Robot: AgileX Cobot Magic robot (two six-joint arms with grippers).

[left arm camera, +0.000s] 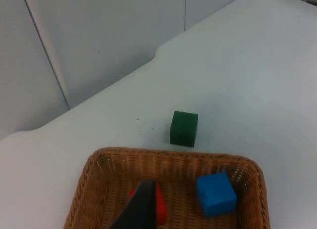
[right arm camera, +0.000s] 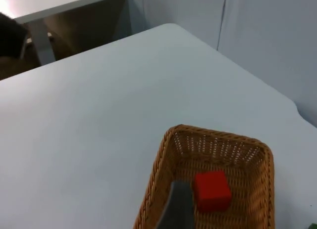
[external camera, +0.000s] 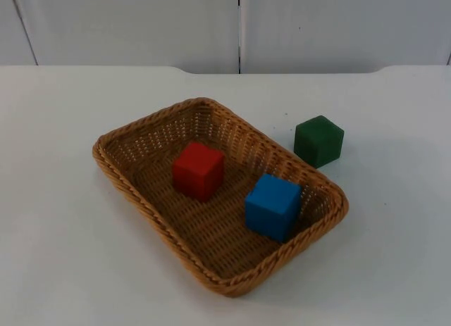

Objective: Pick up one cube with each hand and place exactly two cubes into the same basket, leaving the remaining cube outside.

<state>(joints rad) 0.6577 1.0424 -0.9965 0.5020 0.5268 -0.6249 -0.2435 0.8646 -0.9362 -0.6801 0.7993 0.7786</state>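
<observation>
The wicker basket (external camera: 127, 172) sits on the white bench (external camera: 63, 270) with the red cube (external camera: 199, 170) near its middle and the blue cube (external camera: 272, 205) in the corner nearest the green cube (external camera: 319, 141). The green cube stands on the bench just outside the rim, apart from it.

Judged from this layout, the count is met: two cubes inside, one outside. The step in hand is withdrawal.

The left gripper (left arm camera: 141, 209) hangs high, back from the basket. The right gripper (right arm camera: 176, 211) also hangs high, back from the basket and away from the red cube. Whether either set of jaws is released or clenched cannot be told; neither carries a cube.

To finish well, both arms should retreat upward and outward, avoiding the rim and the green cube.
</observation>
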